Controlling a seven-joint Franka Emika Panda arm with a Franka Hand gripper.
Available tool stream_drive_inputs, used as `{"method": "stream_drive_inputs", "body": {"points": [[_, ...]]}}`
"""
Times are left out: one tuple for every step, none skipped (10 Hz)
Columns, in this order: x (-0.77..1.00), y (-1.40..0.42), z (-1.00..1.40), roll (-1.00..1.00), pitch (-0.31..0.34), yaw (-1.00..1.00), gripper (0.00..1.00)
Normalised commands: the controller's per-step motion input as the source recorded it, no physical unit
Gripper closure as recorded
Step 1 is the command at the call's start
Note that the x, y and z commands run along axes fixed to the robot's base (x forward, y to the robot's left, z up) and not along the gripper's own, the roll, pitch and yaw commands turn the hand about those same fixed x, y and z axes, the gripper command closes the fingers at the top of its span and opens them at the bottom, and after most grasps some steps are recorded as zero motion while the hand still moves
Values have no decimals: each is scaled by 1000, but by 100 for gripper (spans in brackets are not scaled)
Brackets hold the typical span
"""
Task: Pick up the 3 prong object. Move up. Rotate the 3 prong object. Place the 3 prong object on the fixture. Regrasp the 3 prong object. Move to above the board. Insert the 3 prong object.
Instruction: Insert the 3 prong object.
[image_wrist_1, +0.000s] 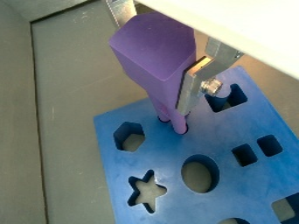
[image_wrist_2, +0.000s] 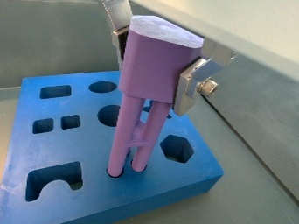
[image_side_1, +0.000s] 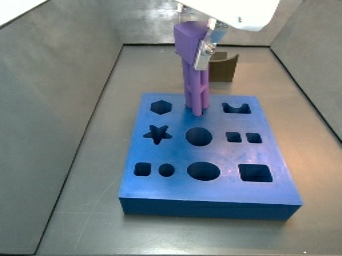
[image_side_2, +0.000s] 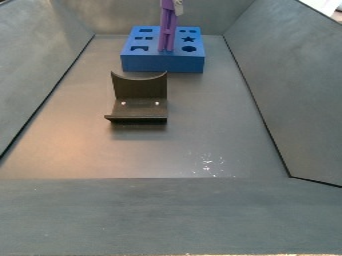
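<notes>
You have the hand (image_wrist_2: 158, 61) over the thick blue board with dark cut-outs (image_side_1: 267, 205), its silver plates clamped on the blocky base of the light-purple three-prong plastic piece (image_side_1: 191, 62), which stands upright with its prong tips at the board's top face. That column blocks any pass across the middle of one edge of the board. In a side view the dark L-shaped fixture (image_side_2: 138, 95) stands on the grey desk (image_side_2: 160, 150) near the middle, apart from the board, which sits toward the far edge. Around you the near half of the desk lies open, as do the strips along both side walls.
</notes>
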Motion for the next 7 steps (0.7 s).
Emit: {"method": "stream_drive_inputs", "body": {"points": [[6,0,-303,9,319,0,100],[271,0,-463,0,374,-40,100],[577,80,-420,-39,397,-151,100],[609,83,-383,-54,407,-134,100],[626,80,-357,-64,403,-123,100],[637,89,-294,-73,379,-140,100],[586,89,-269,-84,357,-217,100]]}}
